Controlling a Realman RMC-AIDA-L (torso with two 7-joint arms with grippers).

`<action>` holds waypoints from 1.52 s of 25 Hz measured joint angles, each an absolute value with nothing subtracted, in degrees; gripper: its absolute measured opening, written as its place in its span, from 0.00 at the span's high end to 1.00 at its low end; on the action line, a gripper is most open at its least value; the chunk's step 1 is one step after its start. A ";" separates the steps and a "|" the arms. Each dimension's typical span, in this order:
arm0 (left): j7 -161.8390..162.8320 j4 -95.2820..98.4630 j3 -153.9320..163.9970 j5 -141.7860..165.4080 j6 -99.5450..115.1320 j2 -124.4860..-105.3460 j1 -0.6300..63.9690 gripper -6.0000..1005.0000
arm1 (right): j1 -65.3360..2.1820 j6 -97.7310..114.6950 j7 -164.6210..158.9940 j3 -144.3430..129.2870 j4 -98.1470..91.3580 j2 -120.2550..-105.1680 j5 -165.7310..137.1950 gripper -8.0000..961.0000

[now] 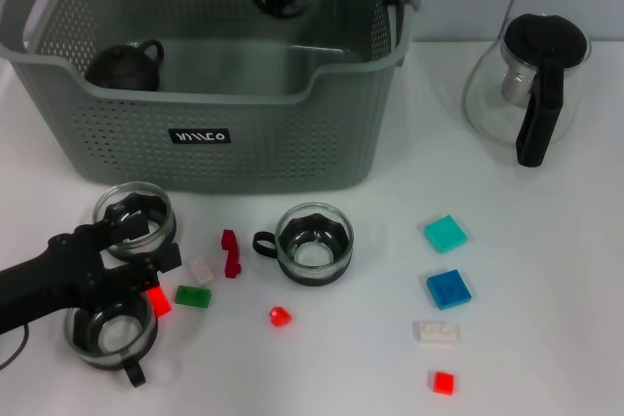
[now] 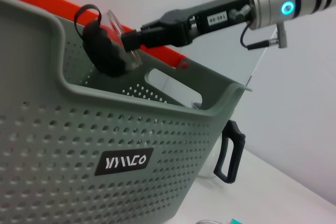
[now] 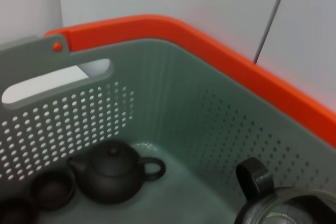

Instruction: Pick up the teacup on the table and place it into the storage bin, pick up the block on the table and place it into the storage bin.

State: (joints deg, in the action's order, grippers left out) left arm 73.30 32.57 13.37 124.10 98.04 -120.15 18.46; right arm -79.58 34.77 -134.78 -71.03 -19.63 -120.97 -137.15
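Low over the worktop [image 1: 546, 270] the left hand [image 1: 146, 270] is seen, its grip undeterminable, while a teacup [image 2: 107, 43] is held clamped above the storage bin [image 1: 292, 133] by the right hand [image 2: 131, 38].

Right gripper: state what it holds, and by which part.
The right gripper holds a glass teacup by its rim, above the storage bin.
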 joint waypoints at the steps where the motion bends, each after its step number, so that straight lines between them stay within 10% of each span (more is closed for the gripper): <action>1: 73.30 32.53 13.36 124.10 97.88 -120.15 18.46 0.19 | -79.22 34.72 -134.06 -71.44 -19.45 -120.97 -136.05 0.85; 38: 73.30 32.09 13.53 124.10 97.02 -120.15 18.50 0.19 | -78.39 38.90 -136.87 -77.10 -18.74 -120.29 -133.09 0.77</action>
